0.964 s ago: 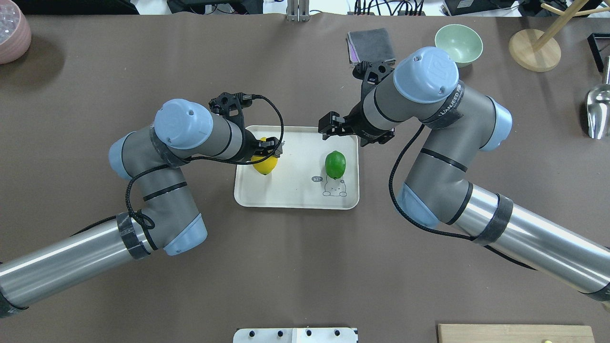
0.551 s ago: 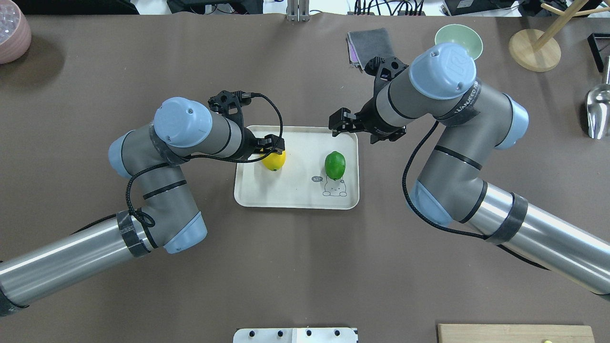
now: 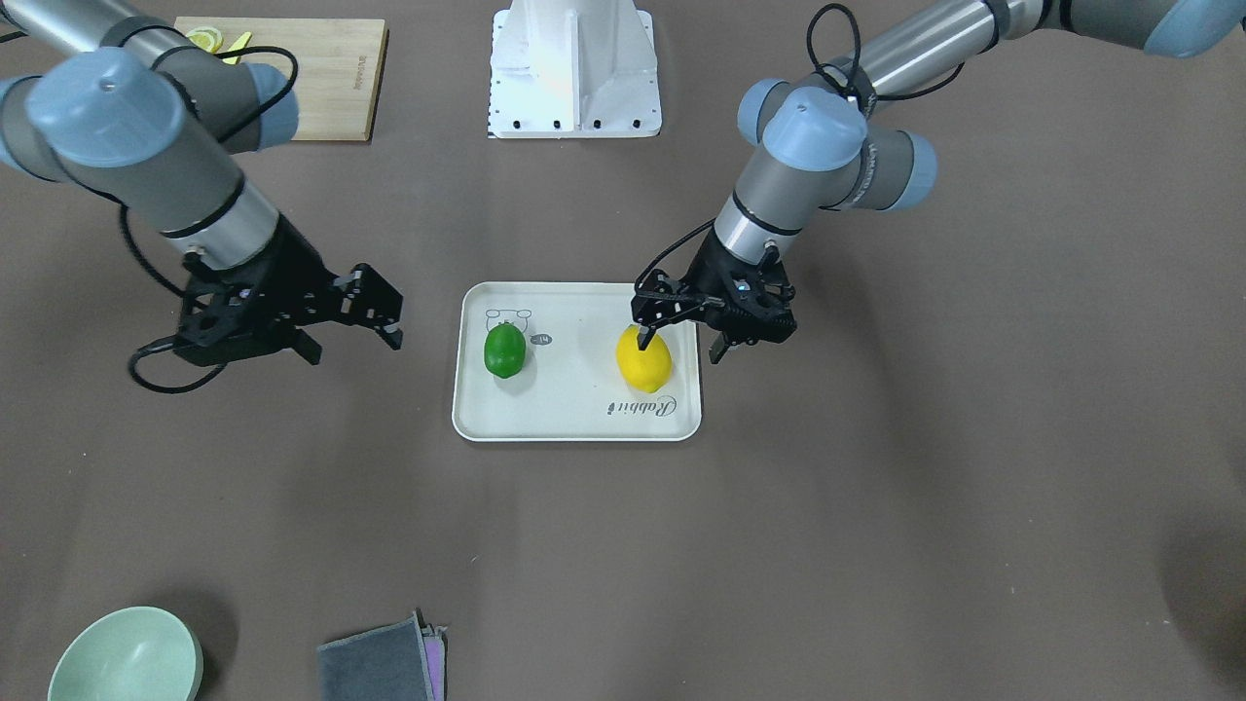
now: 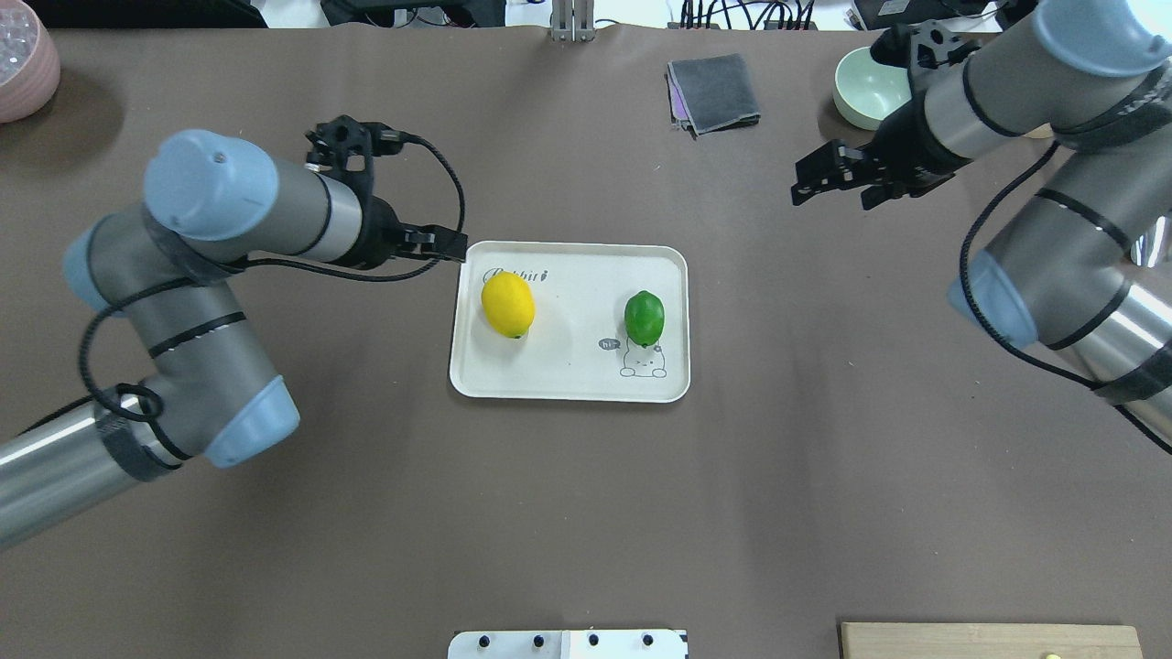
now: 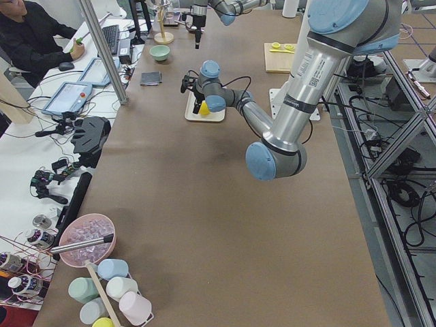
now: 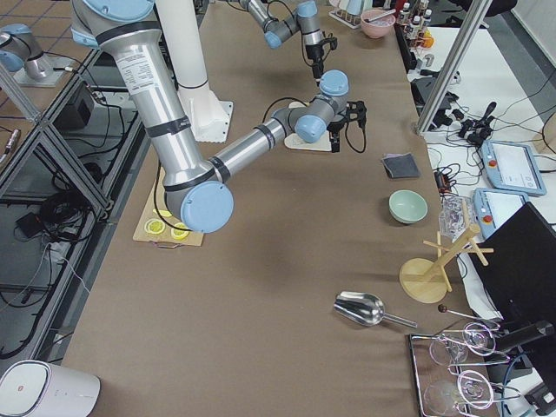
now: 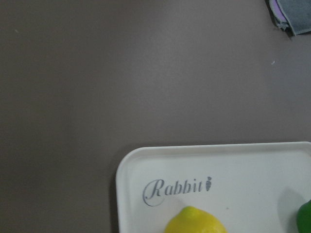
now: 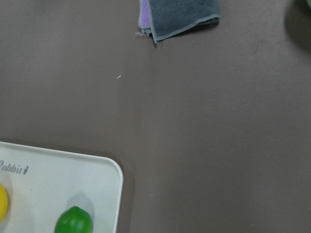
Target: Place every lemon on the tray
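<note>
The yellow lemon and the green lemon both lie on the cream tray, yellow on its left half and green on its right by the animal drawing. My left gripper is open and empty at the tray's far left corner, apart from the yellow lemon. In the front view it stands open just behind that lemon. My right gripper is open and empty, well to the right of the tray and beyond it. The left wrist view shows the tray's lettering and the yellow lemon's top.
A folded grey cloth and a pale green bowl lie at the far side. A wooden cutting board with lemon slices sits near the robot base. A metal scoop and a pink bowl sit at the table's ends.
My left gripper has let go of the yellow lemon, which now rests on the tray, and the arm has drawn back to the left. My right arm has swung away to the far right.
</note>
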Robot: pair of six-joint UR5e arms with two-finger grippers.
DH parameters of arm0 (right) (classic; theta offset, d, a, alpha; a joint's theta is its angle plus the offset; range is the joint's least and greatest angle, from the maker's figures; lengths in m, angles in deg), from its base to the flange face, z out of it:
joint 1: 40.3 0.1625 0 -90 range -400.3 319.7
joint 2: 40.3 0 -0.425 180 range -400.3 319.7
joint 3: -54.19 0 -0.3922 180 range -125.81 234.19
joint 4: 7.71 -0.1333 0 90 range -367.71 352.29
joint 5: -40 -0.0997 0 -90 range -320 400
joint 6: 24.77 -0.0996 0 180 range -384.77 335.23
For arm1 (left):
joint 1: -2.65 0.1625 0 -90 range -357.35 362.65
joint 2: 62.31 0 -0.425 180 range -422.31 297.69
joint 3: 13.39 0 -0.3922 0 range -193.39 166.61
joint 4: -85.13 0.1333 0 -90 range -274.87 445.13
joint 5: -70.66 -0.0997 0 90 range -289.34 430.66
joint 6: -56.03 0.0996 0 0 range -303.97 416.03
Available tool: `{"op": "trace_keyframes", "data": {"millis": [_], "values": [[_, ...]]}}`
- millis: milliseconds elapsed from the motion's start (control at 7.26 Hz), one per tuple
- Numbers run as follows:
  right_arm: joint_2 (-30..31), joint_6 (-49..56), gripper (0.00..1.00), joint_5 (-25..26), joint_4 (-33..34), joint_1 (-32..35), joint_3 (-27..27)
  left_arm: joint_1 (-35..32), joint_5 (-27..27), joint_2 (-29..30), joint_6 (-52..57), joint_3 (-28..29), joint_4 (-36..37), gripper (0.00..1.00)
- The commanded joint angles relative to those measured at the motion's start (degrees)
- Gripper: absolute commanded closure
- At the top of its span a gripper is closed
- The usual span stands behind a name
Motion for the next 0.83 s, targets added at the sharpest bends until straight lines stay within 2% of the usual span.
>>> {"op": "trace_keyframes", "data": {"millis": [0, 275, 413, 551, 688], "values": [[5.09, 12.24, 0.00, -2.72, -0.25, 5.08, -0.62, -8.03, 5.33, -6.80, 5.34, -6.88, 2.76, 0.02], [6.68, 23.04, 0.00, -5.96, -0.43, 11.39, -3.60, -12.35, 7.19, -11.20, 5.34, -7.52, -1.17, 0.02], [8.61, 26.58, 0.00, -5.89, -0.17, 13.95, -3.70, -14.46, 8.76, -13.92, 6.21, -7.17, -4.68, 0.02], [9.32, 26.79, 0.00, -5.54, 0.09, 16.06, -3.79, -18.83, 14.35, -16.04, 14.66, -6.99, -4.45, 0.02], [10.29, 26.79, 0.00, -5.27, 0.09, 18.17, -3.70, -24.27, 22.15, -20.85, 25.45, -6.56, -3.84, 0.02]]}}
